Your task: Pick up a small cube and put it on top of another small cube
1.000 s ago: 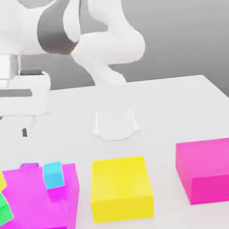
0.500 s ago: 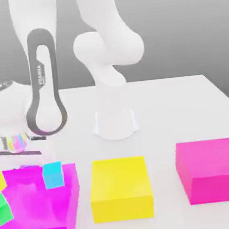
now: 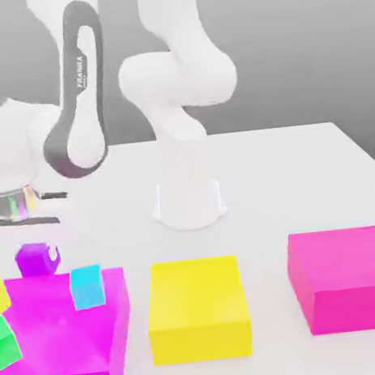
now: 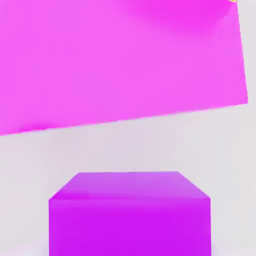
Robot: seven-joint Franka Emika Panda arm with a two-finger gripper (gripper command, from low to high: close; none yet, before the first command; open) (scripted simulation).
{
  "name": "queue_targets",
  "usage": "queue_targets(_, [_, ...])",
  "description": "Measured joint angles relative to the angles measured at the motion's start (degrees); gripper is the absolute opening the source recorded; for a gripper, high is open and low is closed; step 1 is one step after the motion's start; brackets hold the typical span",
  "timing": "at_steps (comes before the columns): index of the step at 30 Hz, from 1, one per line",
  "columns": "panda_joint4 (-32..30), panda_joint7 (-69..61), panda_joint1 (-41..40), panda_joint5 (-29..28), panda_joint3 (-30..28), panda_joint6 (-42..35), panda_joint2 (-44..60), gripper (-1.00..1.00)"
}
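Purple cube (image 3: 36, 262) | between the jaws, beneath the hand (image 3: 18, 210) | jaws clenched on it

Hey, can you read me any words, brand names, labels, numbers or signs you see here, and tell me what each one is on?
"FRANKA", on the dark band along the white robot arm in the exterior view.
Beneath it on the same band, a smaller line of lettering, too small to read.
No lettering that I can make out on the purple cube, the cyan cube or the yellow block.
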Motion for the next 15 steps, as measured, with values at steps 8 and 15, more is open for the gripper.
queue_targets(8, [3.0,3.5,6.5,-2.6,7.4,-11.6,-9.9,-1.00])
queue_targets(15, [3.6,3.5,9.9,-2.1,10.9,-13.4,-10.8,-1.00])
